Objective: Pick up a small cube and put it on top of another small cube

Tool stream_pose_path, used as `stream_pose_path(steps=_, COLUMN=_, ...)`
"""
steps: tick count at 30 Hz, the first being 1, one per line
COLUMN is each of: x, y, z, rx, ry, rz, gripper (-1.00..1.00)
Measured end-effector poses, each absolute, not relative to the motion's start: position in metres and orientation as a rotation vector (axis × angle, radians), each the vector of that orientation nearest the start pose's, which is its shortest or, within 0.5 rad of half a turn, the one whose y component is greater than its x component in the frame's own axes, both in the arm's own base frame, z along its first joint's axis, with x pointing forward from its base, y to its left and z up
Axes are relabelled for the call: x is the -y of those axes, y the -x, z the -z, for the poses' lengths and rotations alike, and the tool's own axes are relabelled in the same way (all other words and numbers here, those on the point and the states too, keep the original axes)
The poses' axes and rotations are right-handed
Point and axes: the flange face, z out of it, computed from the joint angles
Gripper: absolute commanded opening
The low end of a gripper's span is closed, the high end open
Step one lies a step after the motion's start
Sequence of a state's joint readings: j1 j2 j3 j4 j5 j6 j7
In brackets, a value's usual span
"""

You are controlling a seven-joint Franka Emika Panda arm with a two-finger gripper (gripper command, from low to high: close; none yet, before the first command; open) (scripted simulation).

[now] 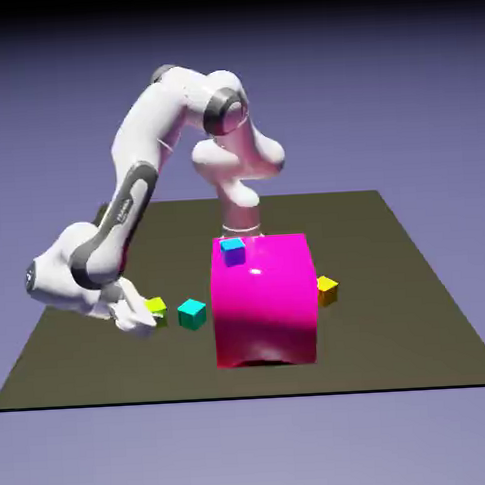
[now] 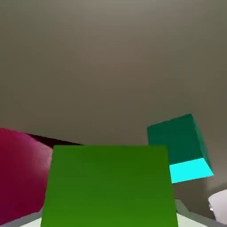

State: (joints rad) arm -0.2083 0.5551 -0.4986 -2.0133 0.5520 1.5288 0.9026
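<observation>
Jaws closed on the lime cube (image 2: 108, 186) (low by the table (image 1: 411, 318)); stacking onto the nearby teal cube (image 1: 192, 313) remains.

Lime cube (image 1: 156, 308): small, yellow-green, at the table's left part in the exterior view, clamped in the pincer (image 1: 142, 319); in the hand view it fills the lower middle, square-on. Teal cube (image 1: 192, 313): same size, resting flat on the table just beside the lime cube, on its right in the exterior view, apart from it.
</observation>
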Motion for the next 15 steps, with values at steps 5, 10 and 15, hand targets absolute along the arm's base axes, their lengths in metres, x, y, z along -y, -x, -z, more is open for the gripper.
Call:
stream_pose_path(steps=5, x=0.263, y=-0.354, z=-0.180, rx=-2.199, ry=1.462, rz=-1.346, gripper=-1.00)
stream_pose_path(steps=10, x=0.241, y=-0.325, z=-0.165, rx=-2.191, ry=1.444, rz=-1.348, gripper=-1.00)
stream_pose_path(steps=15, x=0.215, y=-0.313, z=-0.132, rx=-2.194, ry=1.446, rz=-1.350, gripper=1.00)
